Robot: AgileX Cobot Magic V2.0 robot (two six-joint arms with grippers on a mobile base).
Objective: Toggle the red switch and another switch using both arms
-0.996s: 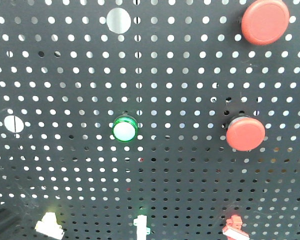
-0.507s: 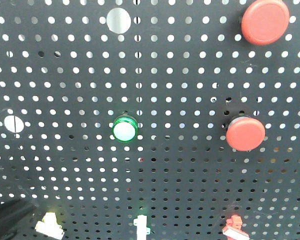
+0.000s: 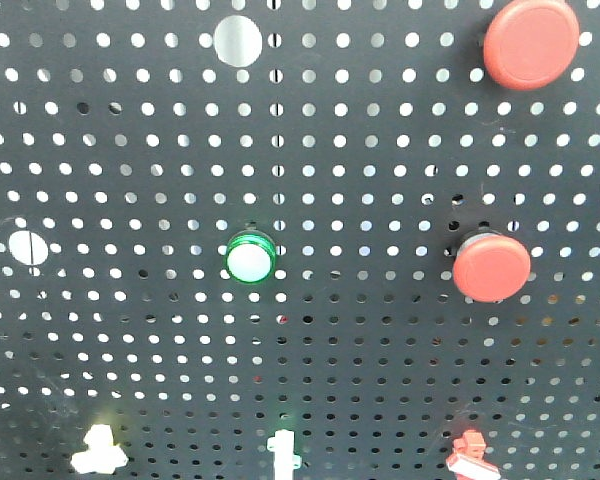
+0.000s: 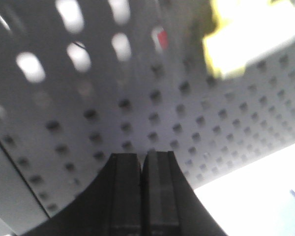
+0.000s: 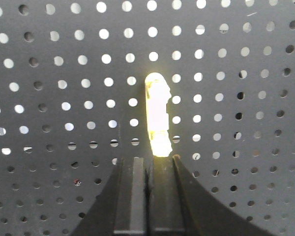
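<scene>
The red switch (image 3: 468,455) is a small red lever on a white base at the bottom right of the black pegboard (image 3: 380,180), with no arm near it in the front view. On the same bottom row are a white switch (image 3: 98,452) and a white-green switch (image 3: 283,455). My left gripper (image 4: 142,158) is shut and empty, close to the board, with a blurred white-yellow switch (image 4: 250,37) up to its right. My right gripper (image 5: 152,160) is shut too, its tips just under the lower end of a glowing white-yellow switch (image 5: 157,115).
A green-ringed white button (image 3: 249,258) sits mid-board. Two large red mushroom buttons stand out from the board, one at the top right (image 3: 531,42) and one at mid right (image 3: 491,266). A bright white surface (image 4: 265,201) shows below the board's edge.
A dark blurred arm shape at the bottom left corner of the front view grew, then left the frame. The white switch beside it now shows a different outline.
</scene>
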